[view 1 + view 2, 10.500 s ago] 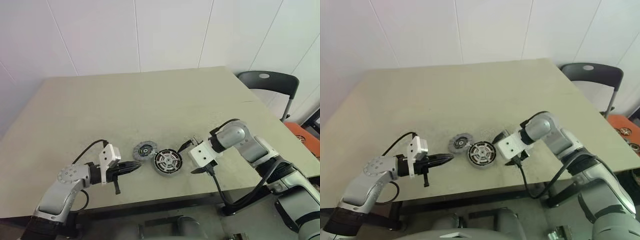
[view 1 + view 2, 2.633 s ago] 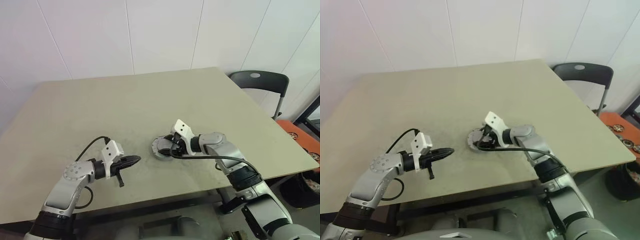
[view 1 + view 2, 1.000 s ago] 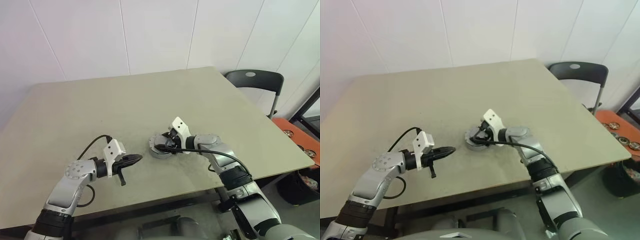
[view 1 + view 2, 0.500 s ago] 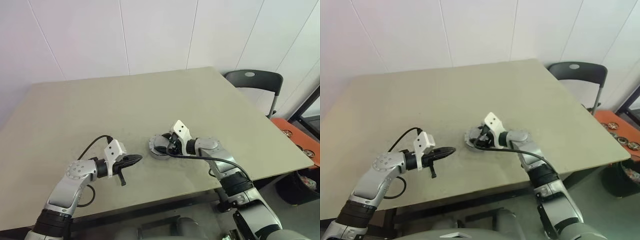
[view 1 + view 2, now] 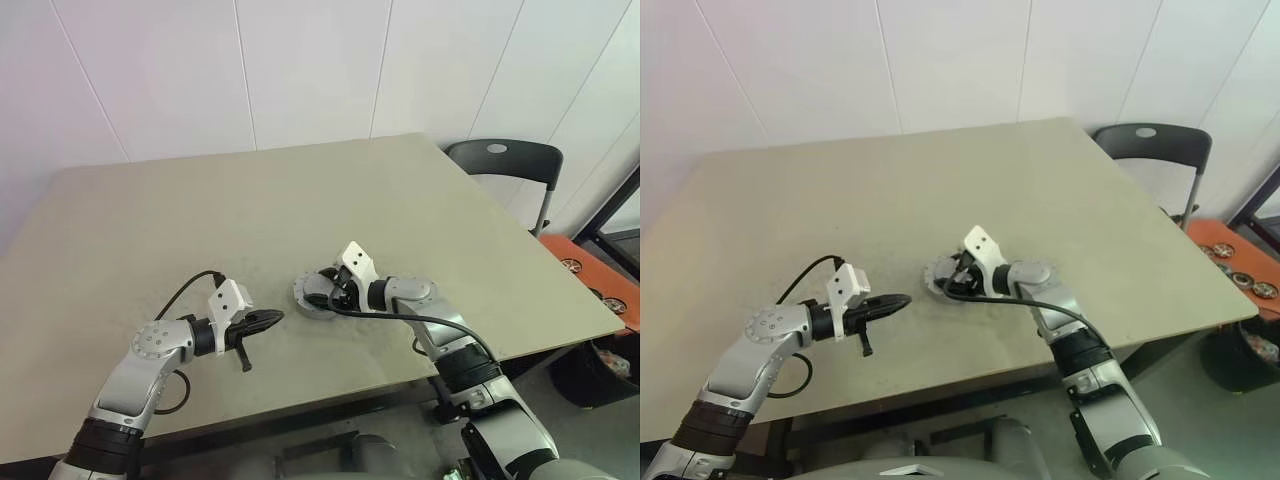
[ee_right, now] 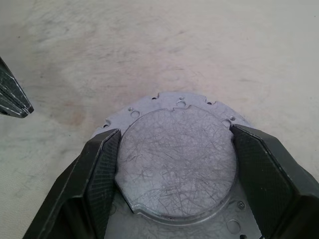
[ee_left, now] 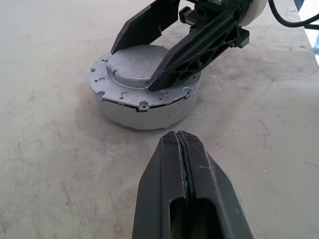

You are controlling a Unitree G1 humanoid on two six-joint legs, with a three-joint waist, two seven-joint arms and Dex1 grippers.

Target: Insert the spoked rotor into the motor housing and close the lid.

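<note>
On the beige desk [image 5: 300, 200] the motor housing [image 7: 144, 107] now stands closed as one squat silvery drum, the lid [image 6: 177, 162] lying flat on top of it with its scratched grey face up inside a flange of small screw holes. Ten seconds ago the housing lay open showing its windings, with a separate small round part on the desk just beside it toward the left arm; that spot is bare now, and the spoked rotor cannot be seen, so whether it sits inside cannot be told. The right gripper [image 6: 174, 154], which back then hung off to the right of the housing, has since reached across and straddles the raised round plate of the lid, its two black fingers [image 6: 99, 169] spread wide with one at each edge of the plate; they look to be against the rim, but real contact cannot be confirmed. Over the last second this arm has barely changed, the fingers as wide as they were. The left gripper [image 7: 180, 137] has its fingers pressed fully together, holding nothing, its tip hovering near the housing without touching it, and it has shifted only slightly since ten seconds ago. A dark chair [image 5: 500, 160] stands beyond the desk's far right corner.
</note>
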